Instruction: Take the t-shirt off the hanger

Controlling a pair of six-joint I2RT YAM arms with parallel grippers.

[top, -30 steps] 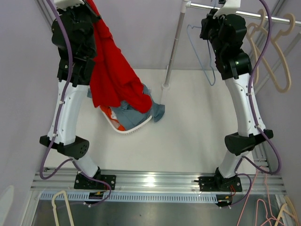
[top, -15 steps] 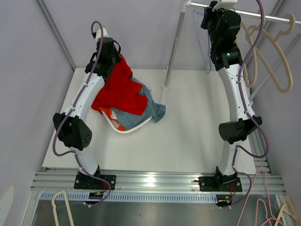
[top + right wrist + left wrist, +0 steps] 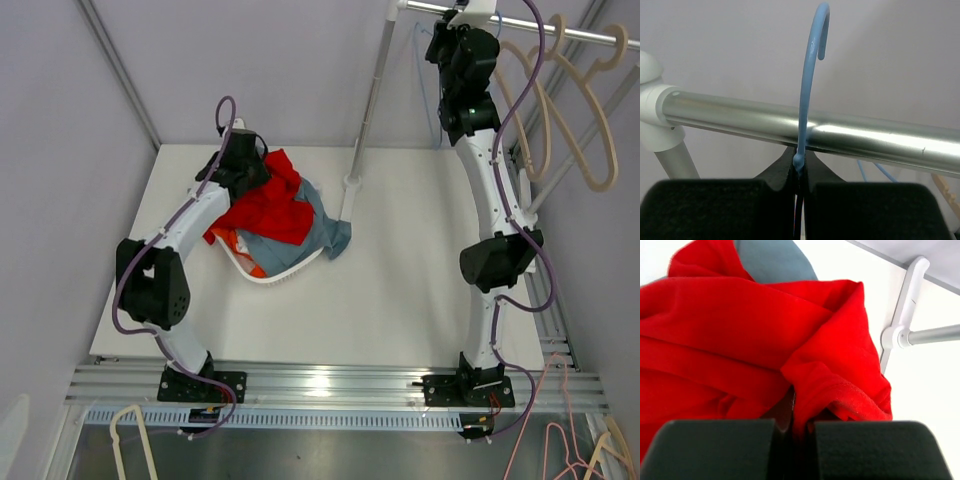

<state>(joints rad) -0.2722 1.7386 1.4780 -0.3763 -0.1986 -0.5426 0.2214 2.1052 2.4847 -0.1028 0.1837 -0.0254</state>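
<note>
The red t-shirt (image 3: 268,203) lies bunched on the clothes in the white basket (image 3: 265,276). My left gripper (image 3: 243,166) is down at its back edge, shut on a fold of the red cloth (image 3: 815,390); the left gripper (image 3: 795,426) pinches that fold between its pads. The blue hanger (image 3: 807,75) is bare, and its hook stands over the steel rail (image 3: 875,137). My right gripper (image 3: 799,169) is shut on the hook's neck just under the rail, and this gripper (image 3: 462,18) is high at the rail's left end.
A grey-blue garment (image 3: 328,232) and an orange one (image 3: 243,243) fill the basket. The rack's pole (image 3: 364,110) stands on the table just right of the basket. Beige wooden hangers (image 3: 592,130) hang further right on the rail. Spare hangers (image 3: 128,440) lie below the table's front edge.
My left arm has come down from high at the left and lowered the red t-shirt onto the basket. My right arm has dipped a little and shifted the blue hanger at the rail.
</note>
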